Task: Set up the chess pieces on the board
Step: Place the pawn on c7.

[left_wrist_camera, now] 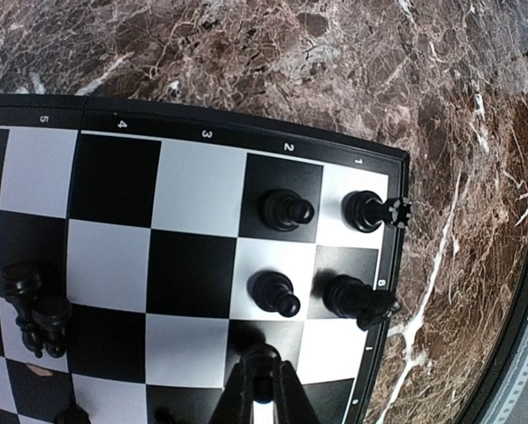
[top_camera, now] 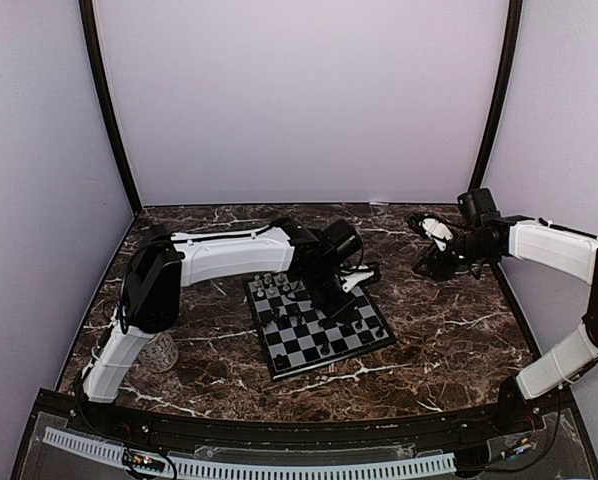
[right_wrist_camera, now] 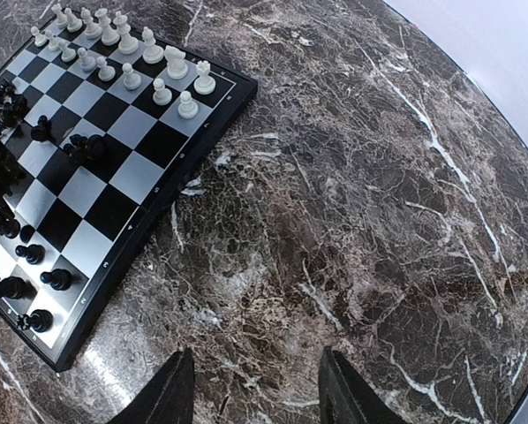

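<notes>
The board (top_camera: 301, 350) lies on the marble between the arms. White chess pieces (right_wrist_camera: 114, 44) stand in two rows along its far edge. Black chess pieces (left_wrist_camera: 286, 209) stand near the opposite edge, and a few (left_wrist_camera: 30, 305) are bunched toward the middle. My left gripper (left_wrist_camera: 262, 385) is low over a dark square beside the black rows, shut on a small black piece; whether the piece touches the board I cannot tell. In the top view this gripper (top_camera: 345, 296) is over the board's right side. My right gripper (right_wrist_camera: 257, 353) hangs open over bare marble, right of the board, holding nothing.
A clear glass mug (top_camera: 160, 352) stands on the marble by the left arm's base. Pale walls close the table on three sides. A black rail (top_camera: 279, 430) runs along the near edge.
</notes>
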You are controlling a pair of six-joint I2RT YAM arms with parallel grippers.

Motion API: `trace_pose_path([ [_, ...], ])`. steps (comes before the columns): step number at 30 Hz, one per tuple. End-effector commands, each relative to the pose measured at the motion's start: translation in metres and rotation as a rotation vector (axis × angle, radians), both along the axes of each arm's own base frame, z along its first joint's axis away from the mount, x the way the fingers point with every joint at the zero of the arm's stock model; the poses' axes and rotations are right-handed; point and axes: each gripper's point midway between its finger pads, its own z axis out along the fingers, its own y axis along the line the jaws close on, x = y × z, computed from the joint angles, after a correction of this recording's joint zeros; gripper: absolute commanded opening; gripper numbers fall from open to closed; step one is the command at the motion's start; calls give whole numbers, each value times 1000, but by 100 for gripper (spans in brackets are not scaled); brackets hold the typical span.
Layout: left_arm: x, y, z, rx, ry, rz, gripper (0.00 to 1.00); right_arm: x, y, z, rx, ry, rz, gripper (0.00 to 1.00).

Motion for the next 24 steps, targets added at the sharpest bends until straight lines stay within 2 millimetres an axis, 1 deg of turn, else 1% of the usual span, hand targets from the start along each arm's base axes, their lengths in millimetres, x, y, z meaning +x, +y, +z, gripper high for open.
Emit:
trace_pose_path([
  [1, -9, -2, 3, 5, 36, -18, 0, 1, 2, -2, -7, -3, 12, 49],
  [12, -16, 3, -6, 41, 57, -25, 0, 1, 2, -2, -7, -2, 12, 49],
  [14, -16, 3, -5, 42, 55, -23, 4, 1, 2, -2, -8, -2, 13, 49],
  [15, -16, 3, -5, 43, 53, -24, 9, 1, 3, -2, -8, -2, 13, 49],
  [17, -15, 2, -4, 42, 48, -22, 13, 1, 2, -2, -8, -2, 12, 49],
  [21, -11, -1, 2, 25, 34, -16, 18, 1, 2, -1, -9, -4, 11, 49],
  [23, -10, -4, 8, 13, 26, -16, 22, 0, 2, -1, -9, -5, 12, 49],
  [24, -9, -4, 9, 9, 23, -15, 26, 1, 3, -1, -9, -7, 14, 49],
])
